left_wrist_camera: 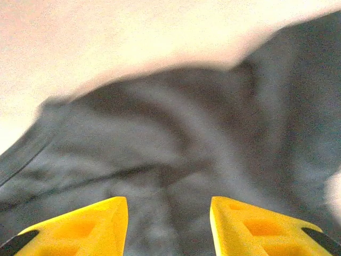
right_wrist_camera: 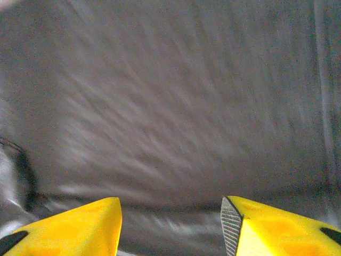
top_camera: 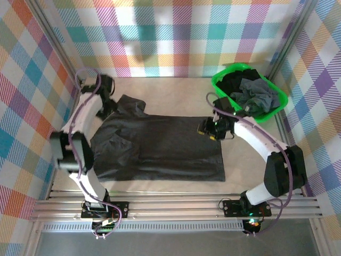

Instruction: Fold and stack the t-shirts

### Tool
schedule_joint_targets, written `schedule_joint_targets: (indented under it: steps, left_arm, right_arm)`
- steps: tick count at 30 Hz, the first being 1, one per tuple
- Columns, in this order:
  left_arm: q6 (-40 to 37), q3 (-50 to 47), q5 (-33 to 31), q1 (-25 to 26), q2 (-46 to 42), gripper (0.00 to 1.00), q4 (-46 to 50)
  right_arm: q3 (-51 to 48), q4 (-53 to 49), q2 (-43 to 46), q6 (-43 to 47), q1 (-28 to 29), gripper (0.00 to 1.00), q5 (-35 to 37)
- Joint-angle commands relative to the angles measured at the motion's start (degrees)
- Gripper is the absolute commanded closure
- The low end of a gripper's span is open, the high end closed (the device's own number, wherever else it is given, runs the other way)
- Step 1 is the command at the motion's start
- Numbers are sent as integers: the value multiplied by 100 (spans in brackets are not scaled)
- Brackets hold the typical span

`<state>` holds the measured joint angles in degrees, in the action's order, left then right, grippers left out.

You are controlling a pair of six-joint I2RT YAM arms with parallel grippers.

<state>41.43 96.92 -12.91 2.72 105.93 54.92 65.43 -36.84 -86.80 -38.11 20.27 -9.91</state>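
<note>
Shirt (top_camera: 160,152) limp, light. Left gripper (left_wrist_camera: 169,226), right gripper (right_wrist_camera: 170,226): jaws apart, empty. You should pinch shoulder at 10 o'clock, hem at 2.

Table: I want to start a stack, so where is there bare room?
Bare: the strip of table between the spread t-shirt and the back wall, and the near right corner beside its hem. Crowded: the green basket far right, left arm over the sleeve.
</note>
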Motion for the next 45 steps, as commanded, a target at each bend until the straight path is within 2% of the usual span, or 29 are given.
schedule_joint_targets:
  steps: [1, 4, 8, 10, 13, 17, 23, 30, 34, 38, 45]
  left_arm:
    - [-876, 1429, 381, -31, 1386, 53, -49]
    - [-1295, 2578, 542, -187, 2350, 53, -196]
    - [-944, 3333, 735, -471, 3124, 51, -406]
    - [-916, 3435, 741, -429, 3316, 48, -884]
    - [-1269, 3741, 678, -306, 3682, 45, -1388]
    - [-1519, 4620, 732, -272, 4382, 44, -1138]
    - [-1572, 4706, 949, -203, 4733, 43, -1327]
    - [-1526, 4826, 1109, -144, 5039, 44, -1068]
    - [-1521, 4811, 1169, -47, 5094, 55, -886]
    - [-1535, 4872, 961, 94, 5074, 61, -666]
    - [-1449, 5099, 766, 205, 5133, 78, 164]
  right_arm:
    - [690, 543, -723, 534, -305, 48, -318]
    - [1499, 396, -1265, 801, -402, 48, -439]
    - [2090, 182, -1570, 904, -429, 48, -507]
    - [2061, 221, -1533, 861, -437, 47, -492]
    - [1854, 280, -1417, 737, -436, 47, -519]
    - [1478, 409, -1179, 546, -436, 48, -611]
    - [1305, 338, -969, 505, -436, 48, -627]
    - [1285, 268, -899, 550, -436, 48, -581]
    - [1253, 316, -949, 524, -443, 48, -600]
    - [1333, 330, -1030, 514, -437, 48, -591]
    - [1464, 337, -1169, 506, -437, 49, -513]
